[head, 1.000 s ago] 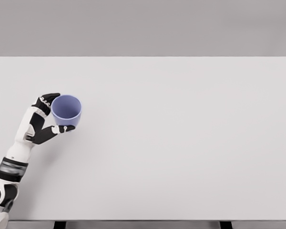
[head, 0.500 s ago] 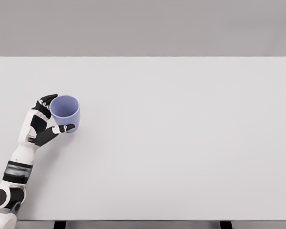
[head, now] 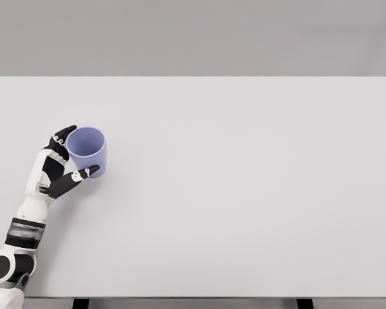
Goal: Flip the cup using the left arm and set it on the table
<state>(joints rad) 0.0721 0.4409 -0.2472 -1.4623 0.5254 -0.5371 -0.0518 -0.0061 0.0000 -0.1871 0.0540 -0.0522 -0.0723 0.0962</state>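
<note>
- One view is all I have, the head camera, so everything below comes from it.
- I see the table [head: 244, 193] filling most of the frame, a pale grey top whose far edge runs across the upper part under a darker grey backdrop.
- My left arm [head: 26, 222] enters at the lower left corner and runs up along the left side of the frame, white links with dark joints.
- The left hand [head: 59, 164] sits at the left of the frame, about mid-height, with its dark fingers around the cup [head: 88, 151].
- I read the hand as grasping the cup: the upper fingers [head: 63, 135] lie against the cup's left wall near the rim, and the thumb [head: 83, 174] presses the lower side.
- The cup is lavender-blue, at the left of the frame just right of the hand, mouth up and tipped slightly toward the camera, so I can look into it.
- I cannot tell whether its base touches the table or hangs just above it; a faint shadow lies to its right.
- My right arm does not show in this view.
- Two dark table legs [head: 80, 303] peek out below the near edge at the bottom of the frame.
</note>
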